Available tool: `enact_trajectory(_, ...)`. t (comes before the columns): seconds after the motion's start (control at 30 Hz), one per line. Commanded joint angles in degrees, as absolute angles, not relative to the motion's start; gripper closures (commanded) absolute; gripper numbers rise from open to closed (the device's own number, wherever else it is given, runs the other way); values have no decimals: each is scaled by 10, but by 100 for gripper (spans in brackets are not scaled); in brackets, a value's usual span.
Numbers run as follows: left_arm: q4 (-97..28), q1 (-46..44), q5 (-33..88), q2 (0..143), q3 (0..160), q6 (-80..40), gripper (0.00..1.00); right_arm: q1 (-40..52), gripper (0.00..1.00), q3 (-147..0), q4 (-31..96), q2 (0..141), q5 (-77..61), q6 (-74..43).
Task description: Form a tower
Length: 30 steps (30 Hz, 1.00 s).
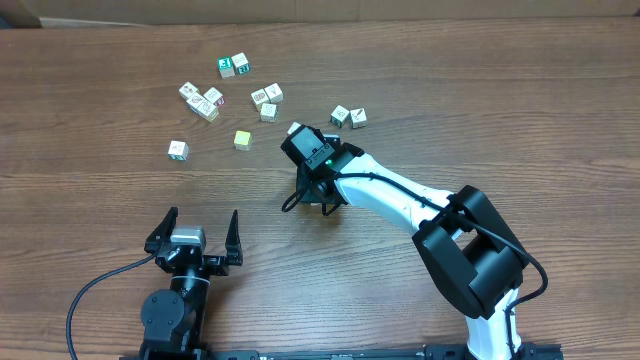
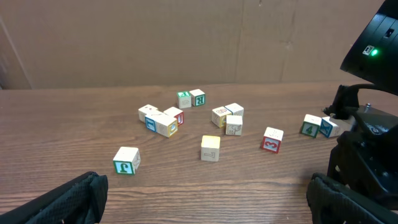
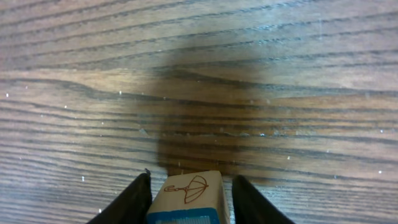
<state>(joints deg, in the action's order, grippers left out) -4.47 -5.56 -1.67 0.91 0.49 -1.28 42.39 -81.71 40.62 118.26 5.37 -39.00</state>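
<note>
A pale wooden cube with a red umbrella drawing and a blue-edged face stands between the fingers of my right gripper. The left finger touches it and a narrow gap shows at the right finger, so the gripper is open around it. In the overhead view the right gripper points down at mid-table and hides this cube. No tower shows in any view. My left gripper rests near the front edge, open and empty.
Several loose picture cubes lie scattered at the back of the table, with a pair to the right. A plain yellow-green cube and a single cube lie nearer. The right arm fills the left wrist view's right edge.
</note>
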Motion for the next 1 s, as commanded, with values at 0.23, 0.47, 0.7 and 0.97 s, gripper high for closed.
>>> enact_trajectory(0.23,-43,-52,-10,3,3,-4,0,424,66,-813,404,1188,60,-392)
enact_trajectory(0.47,-43,-52,-10,3,3,-4,0,424,72,-813,403,1188,60,-404)
enact_trajectory(0.7,-43,-52,-10,3,3,-4,0,424,71,-813,398,1188,60,-409)
enact_trajectory(0.97,-43,-52,-10,3,3,-4,1,424,63,-813,395,1188,60,-409)
